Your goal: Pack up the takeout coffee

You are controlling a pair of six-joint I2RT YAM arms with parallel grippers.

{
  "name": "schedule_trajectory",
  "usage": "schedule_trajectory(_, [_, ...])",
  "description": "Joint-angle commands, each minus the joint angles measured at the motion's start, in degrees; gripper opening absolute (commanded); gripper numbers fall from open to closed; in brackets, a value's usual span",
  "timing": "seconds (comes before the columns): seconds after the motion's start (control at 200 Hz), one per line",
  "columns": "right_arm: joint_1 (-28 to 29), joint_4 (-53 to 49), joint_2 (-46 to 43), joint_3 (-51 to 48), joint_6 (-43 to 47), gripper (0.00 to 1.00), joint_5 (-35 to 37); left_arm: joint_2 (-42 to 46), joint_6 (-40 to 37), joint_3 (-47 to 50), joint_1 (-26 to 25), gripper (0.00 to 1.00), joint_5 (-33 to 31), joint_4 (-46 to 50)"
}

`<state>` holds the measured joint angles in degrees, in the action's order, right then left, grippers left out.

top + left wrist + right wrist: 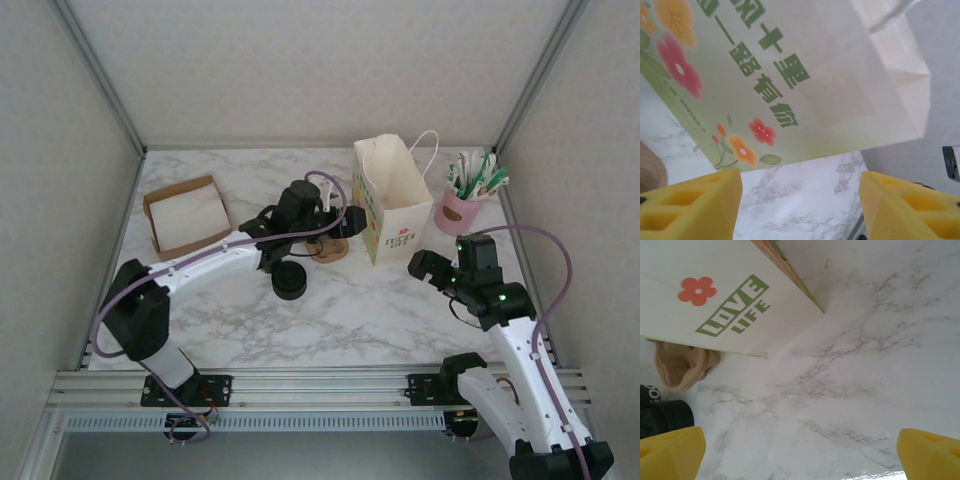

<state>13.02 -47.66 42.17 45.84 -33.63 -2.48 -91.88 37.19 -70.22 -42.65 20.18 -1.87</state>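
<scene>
The paper bag (390, 195) is tall and white, with thin string handles and an open top. Its side has green letters and red and orange flowers. It stands on a smooth white marble table (380, 310) with gray lines.

The takeout coffee (290, 283) is a small, round, black cup with a black lid. It stands on the table under the left arm, well apart from the bag and not inside it.

The left arm reaches far across the table. The left gripper (345, 225) sits high, just beside the flowered side of the bag. Its yellow fingers (695, 205) are blocky with square holes. They stand wide apart with nothing between them.

The right arm is bent up, and the right gripper (440, 285) points down at the table near the bag's front corner. Its yellow fingers (672, 452) are spread very wide and hold nothing.

A brown crumpled paper thing (330, 248) lies by the bag's bottom edge, between the coffee and the bag. A pink cup of straws (462, 208) stands right of the bag. A brown box of white napkins (185, 215) sits far left.
</scene>
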Motion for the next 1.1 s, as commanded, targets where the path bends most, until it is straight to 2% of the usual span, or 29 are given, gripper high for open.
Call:
schedule_trajectory(0.0, [0.27, 1.03, -2.18, 0.74, 1.78, 0.99, -3.47, 4.49, -3.28, 1.13, 0.47, 0.73, -5.14, 6.25])
schedule_trajectory(0.105, [0.30, 2.01, -2.61, 0.22, 2.47, 0.99, -7.55, 7.70, -5.62, 0.96, 0.78, 0.82, -9.82, 12.89])
schedule_trajectory(0.19, [0.34, 3.32, -1.90, -0.32, 2.84, 0.99, -11.72, 10.45, -7.46, 0.96, 1.07, 0.99, -13.22, 18.07])
schedule_trajectory(0.3, [0.89, 5.85, -0.61, -1.28, 2.87, 0.95, -16.03, 13.38, -9.52, 0.99, 1.50, 1.00, -17.93, 25.03])
schedule_trajectory(0.426, [3.37, 7.96, 0.82, -1.45, 2.84, 0.93, -16.94, 15.85, -11.35, 0.98, 2.82, 0.99, -21.13, 31.69])
schedule_trajectory(0.711, [12.82, 10.74, 7.42, 0.93, 4.03, 0.86, -13.85, 13.01, -14.33, -2.73, 6.65, 0.74, -25.22, 44.76])
schedule_trajectory(0.981, [17.37, 10.83, 10.41, 1.88, 4.48, 0.83, -9.49, 7.79, -16.13, -6.00, 8.02, 0.44, -25.77, 48.81])
schedule_trajectory(1.096, [17.76, 10.57, 10.25, 1.67, 4.45, 0.83, -8.76, 5.55, -16.92, -6.70, 8.07, 0.41, -26.09, 49.29])
